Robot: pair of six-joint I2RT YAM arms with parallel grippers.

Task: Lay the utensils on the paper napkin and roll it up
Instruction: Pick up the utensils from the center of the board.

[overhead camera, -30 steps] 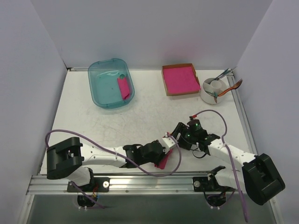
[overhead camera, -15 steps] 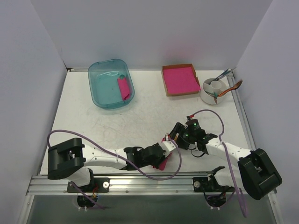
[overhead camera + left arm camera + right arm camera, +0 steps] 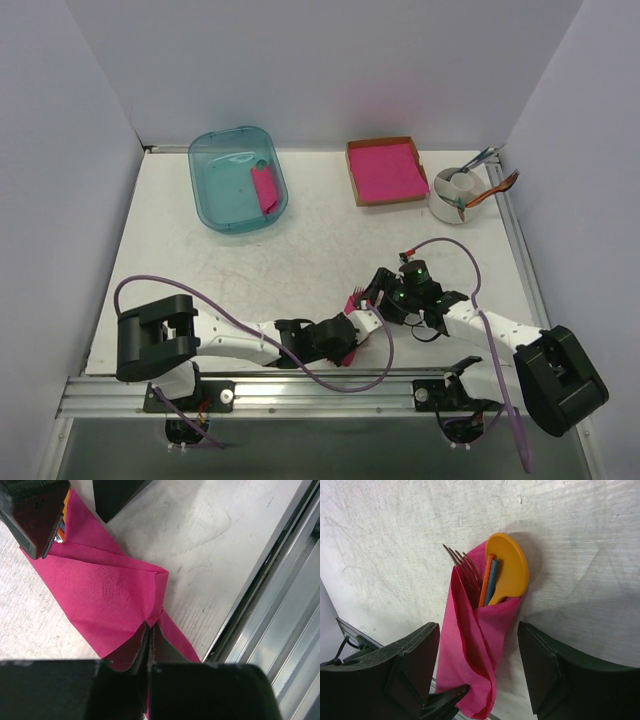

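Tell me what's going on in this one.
This is the cutlery-rolling job, taking place near the front edge of the table. The napkin is already folded around the fork and orange spoon, whose heads stick out of one end. The left gripper is shut, pinching the napkin's other end. The right gripper is open, with its fingers on either side of the bundle but not gripping it.

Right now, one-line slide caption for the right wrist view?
Fork and spoon poke out of the wrapped napkin, straddled by the open right gripper.
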